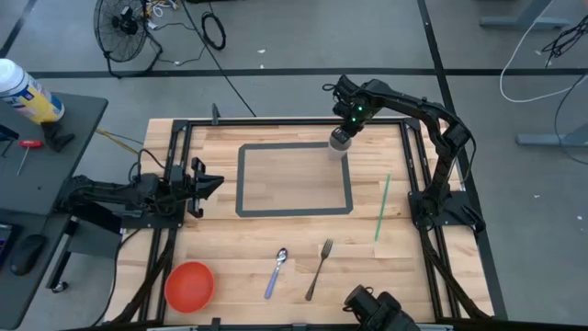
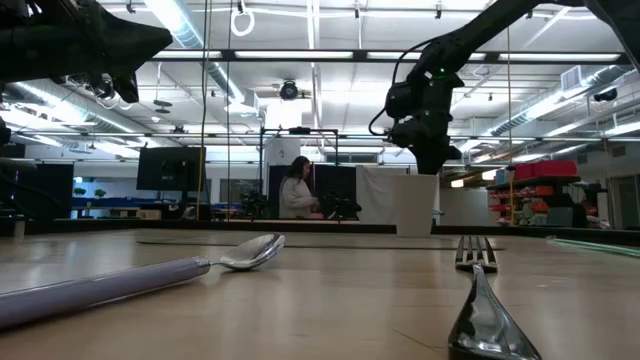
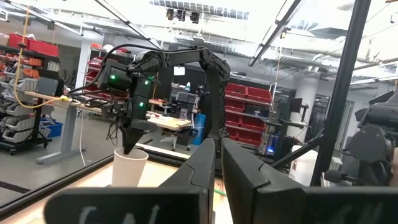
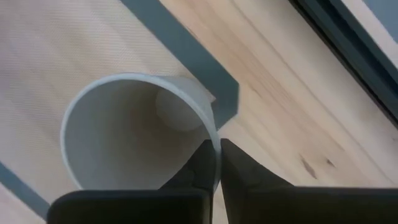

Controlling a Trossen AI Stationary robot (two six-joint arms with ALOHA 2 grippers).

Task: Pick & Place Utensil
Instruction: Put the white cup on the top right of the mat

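The right gripper (image 1: 342,138) pinched the white cup's (image 1: 340,140) rim narrowly; a jerk could have tipped it at the taped rectangle's (image 1: 295,178) corner. Open table (image 1: 220,248) lay toward the fork (image 1: 318,269) and spoon (image 1: 277,271), well apart. The left gripper (image 1: 208,182) waited, narrow.

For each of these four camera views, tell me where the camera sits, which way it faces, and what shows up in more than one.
High view: above the table, facing straight down; both dark arms show, the right gripper at the white paper cup.
Low view: at tabletop height, facing across the purple-handled spoon and metal fork into the room; right arm overhead.
Left wrist view: on the left arm, facing across the table; left gripper shut, empty.
Right wrist view: looking down into the cup; fingers pinch its rim.
Shared: all four views show the cup.
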